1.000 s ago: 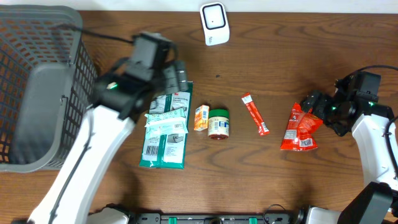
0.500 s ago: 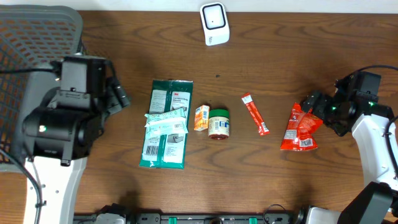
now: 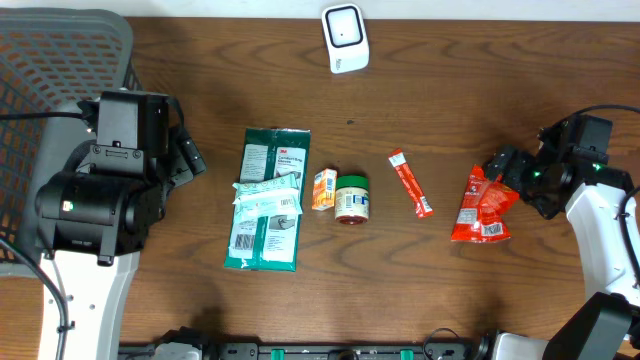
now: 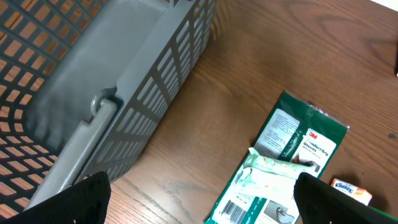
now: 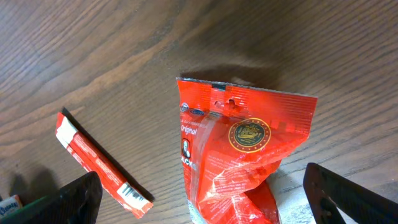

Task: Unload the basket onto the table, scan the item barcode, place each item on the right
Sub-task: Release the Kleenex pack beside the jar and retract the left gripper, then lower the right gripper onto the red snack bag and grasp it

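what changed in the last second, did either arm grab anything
The left gripper swung left, from over the green pack to the basket side, open and empty. Nothing was picked up or let go. The right gripper stayed open by the red bag. The pack, orange box, jar, red sachet and scanner did not move.

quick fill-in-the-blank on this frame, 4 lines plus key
1. The jar has a ___ lid.
2. Between the jar and the packet lies a small ___ box.
3. The red bag lies nearest the ___ claw.
4. The scanner is ___ in colour.

Missing words: green; orange; right; white.
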